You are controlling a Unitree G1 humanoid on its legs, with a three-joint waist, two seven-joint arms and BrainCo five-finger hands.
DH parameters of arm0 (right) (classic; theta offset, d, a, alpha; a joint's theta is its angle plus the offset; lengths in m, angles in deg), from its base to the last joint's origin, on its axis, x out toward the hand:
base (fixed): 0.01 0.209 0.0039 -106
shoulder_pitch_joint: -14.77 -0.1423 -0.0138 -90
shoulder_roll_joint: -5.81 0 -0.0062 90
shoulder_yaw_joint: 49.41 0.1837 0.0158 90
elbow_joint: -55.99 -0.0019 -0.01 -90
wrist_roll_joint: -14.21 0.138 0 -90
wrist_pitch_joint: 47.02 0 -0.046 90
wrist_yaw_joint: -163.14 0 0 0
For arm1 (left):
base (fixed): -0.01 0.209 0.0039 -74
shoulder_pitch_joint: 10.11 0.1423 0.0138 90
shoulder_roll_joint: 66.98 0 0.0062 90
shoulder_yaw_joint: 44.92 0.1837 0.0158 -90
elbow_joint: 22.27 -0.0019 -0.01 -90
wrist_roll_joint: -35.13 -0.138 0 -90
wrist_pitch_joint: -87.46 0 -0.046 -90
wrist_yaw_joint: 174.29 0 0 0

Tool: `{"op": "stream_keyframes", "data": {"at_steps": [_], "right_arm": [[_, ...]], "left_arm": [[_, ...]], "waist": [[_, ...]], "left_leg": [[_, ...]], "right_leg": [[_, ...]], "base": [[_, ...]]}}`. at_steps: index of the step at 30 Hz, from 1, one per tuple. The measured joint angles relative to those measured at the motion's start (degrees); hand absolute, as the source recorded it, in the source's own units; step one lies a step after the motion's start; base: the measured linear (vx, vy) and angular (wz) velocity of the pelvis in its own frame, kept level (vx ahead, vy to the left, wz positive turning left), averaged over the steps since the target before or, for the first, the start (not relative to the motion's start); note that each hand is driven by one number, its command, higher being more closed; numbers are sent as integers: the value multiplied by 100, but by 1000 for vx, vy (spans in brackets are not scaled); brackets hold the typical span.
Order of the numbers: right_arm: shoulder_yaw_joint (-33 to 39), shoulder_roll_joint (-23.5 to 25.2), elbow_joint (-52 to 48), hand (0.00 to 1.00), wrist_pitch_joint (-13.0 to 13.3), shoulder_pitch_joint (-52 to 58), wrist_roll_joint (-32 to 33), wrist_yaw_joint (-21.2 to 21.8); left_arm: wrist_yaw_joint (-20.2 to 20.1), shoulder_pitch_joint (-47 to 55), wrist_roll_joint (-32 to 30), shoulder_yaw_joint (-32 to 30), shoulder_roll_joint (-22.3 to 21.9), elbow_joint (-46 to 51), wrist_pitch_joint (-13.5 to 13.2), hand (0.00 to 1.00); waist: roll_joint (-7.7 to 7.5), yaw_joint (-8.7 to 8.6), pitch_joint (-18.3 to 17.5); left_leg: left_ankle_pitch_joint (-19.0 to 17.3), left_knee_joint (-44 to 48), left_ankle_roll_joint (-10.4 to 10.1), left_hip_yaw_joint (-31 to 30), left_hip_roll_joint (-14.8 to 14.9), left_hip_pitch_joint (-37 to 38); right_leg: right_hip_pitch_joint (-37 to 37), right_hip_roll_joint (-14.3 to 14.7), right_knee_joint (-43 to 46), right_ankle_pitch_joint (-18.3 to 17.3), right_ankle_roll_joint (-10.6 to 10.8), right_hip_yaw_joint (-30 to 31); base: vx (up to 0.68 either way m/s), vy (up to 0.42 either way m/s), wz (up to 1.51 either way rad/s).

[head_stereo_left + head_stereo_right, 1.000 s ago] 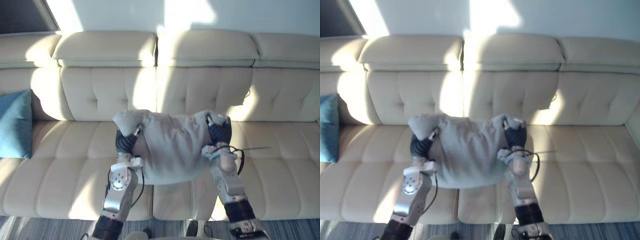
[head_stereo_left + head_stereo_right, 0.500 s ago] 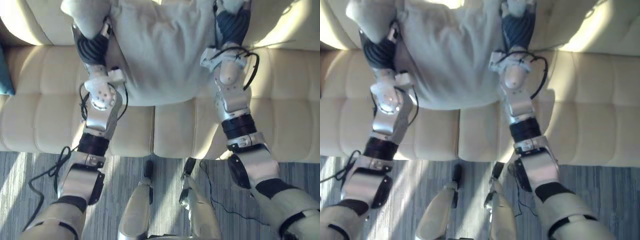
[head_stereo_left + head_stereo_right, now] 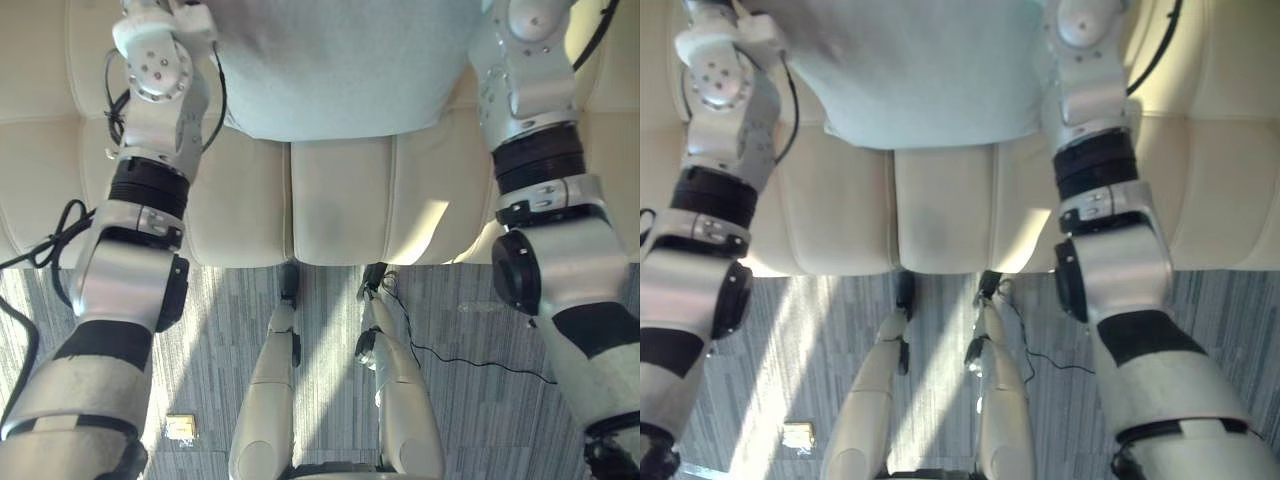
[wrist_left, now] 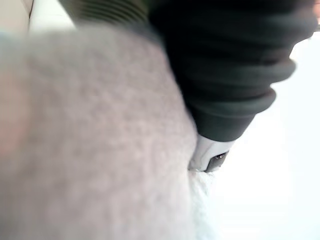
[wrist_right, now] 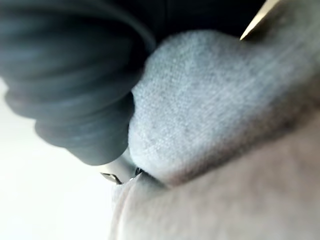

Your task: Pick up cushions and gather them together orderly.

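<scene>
The grey cushion [image 3: 340, 70] sat up between both arms, over the cream sofa [image 3: 340, 210] seat. The left hand [image 4: 235, 75] and right hand [image 5: 65, 85] were both squished into its fabric, so honestly I couldn't tell how the fingers sat.

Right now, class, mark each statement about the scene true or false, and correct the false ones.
1. The grey cushion is over the seat of the cream sofa. True.
2. The cushion lies on the floor. False: it is up over the sofa seat.
3. The floor is bare wood. False: it is grey striped carpet.
4. Cushion fabric presses against the left hand and the right hand. True.
</scene>
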Motion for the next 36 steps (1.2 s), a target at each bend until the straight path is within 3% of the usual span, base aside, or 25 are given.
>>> {"op": "stream_keyframes", "data": {"at_steps": [4,9,14,20,28,31,36], "right_arm": [[3,-125,-9,0,44,-9,542,258],[62,-381,-39,0,37,306,1511,666],[239,-803,-270,0,39,903,2033,930],[447,-843,-277,0,-6,1543,2476,1087],[639,-822,-1243,0,22,2532,2581,1210],[697,-727,-1906,0,108,3587,2437,1278],[1096,602,-2878,0,115,6195,1803,1563]], "left_arm": [[-106,4,169,-248,33,-13,-1,0],[-726,316,615,-454,201,46,39,0],[-1188,1068,1156,-977,294,119,95,0],[-1279,1818,1951,-1568,397,135,184,0],[-1316,2693,2143,-1780,248,1058,138,0],[-1313,3717,1800,-1860,-253,1789,41,0],[-1317,5846,904,-1623,-1821,2620,87,0]], "waist": [[-1,47,1],[-1,128,1],[0,201,1],[0,303,0],[0,283,0],[0,290,-12],[1,295,-42]], "left_leg": [[7,-1,8,101,-2,-173],[6,5,7,232,50,-60],[0,9,11,375,83,125],[-2,1,3,441,234,398],[49,-137,-70,404,317,746],[48,-215,-69,402,319,1047],[-116,-216,-47,405,326,1588]], "right_leg": [[-256,-46,91,0,1,47],[-261,-44,220,-1,2,88],[-125,-49,297,-100,17,154],[170,91,277,-241,-62,133],[558,207,89,-219,-90,58],[846,216,73,-248,-59,59],[1391,216,112,-464,-15,23]], "base": [[-2,54,-6],[3,27,-12],[-9,3,-5],[-25,-51,-3],[-26,-26,0],[44,8,4],[69,28,3]]}}
